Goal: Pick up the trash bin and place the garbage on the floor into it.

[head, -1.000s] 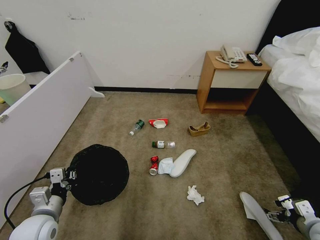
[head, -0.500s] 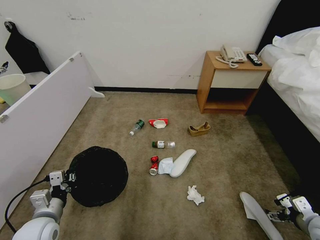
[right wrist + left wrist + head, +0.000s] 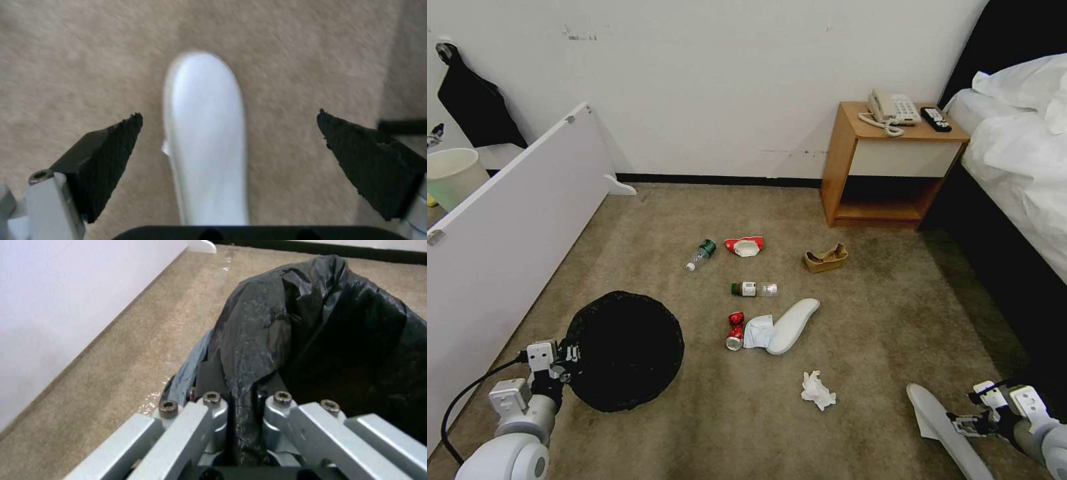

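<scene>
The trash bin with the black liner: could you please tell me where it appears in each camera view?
Head view: trash bin at lower left, left gripper shut on its near rim.
Left wrist view: its black liner takes the right side, pinched at the rim.
Right wrist view: faces a white slipper under the open right gripper.
Shared landmark: the beige carpet.

Black-bagged trash bin (image 3: 625, 350), white slipper (image 3: 204, 133)

A scuffed white wall (image 3: 727, 80) backs a wooden nightstand (image 3: 894, 167) beside a white-sheeted bed (image 3: 1014, 147)
</scene>
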